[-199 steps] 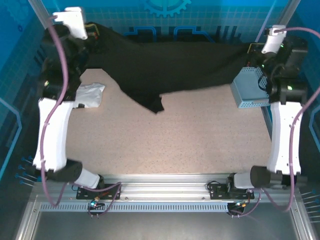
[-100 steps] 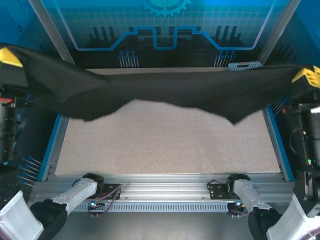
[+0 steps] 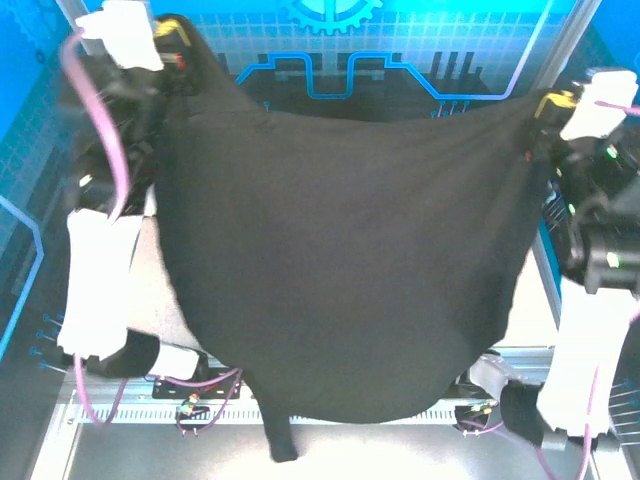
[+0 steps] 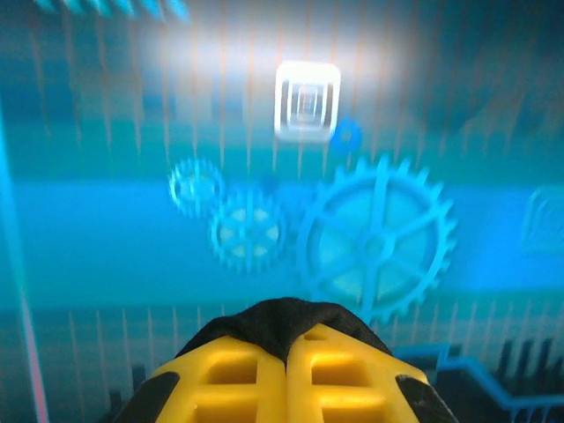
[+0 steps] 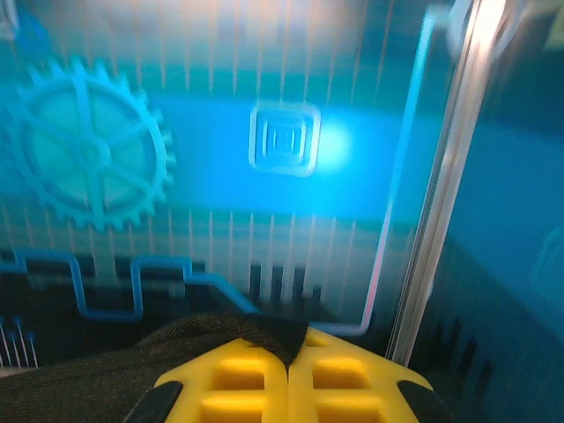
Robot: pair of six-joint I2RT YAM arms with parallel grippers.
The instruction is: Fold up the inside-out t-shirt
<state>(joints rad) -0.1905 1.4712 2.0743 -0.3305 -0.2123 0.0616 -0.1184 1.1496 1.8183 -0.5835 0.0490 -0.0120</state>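
Top view first: the inside-out t-shirt is up in the air, stretched wide between the two arms like a sheet on a line. The left pincer has one top corner and the right pincer has the other. The cloth sags in the middle and hangs over most of the bench, with one narrow bit dangling lowest near the front. It's plain black on this side, with no print showing.

Left wrist view: the left pincer has its yellow fingers pressed together, with a bump of black cloth pinched between them.

Right wrist view: same deal. The right pincer is clamped on the shirt edge, and the fabric trails off to the side.

Progress-wise, I'd call this early days. The shirt's picked up and spread out, but there's not a single fold in it. It looks like it needs laying flat on the bench first, then all the actual folding is left to do.
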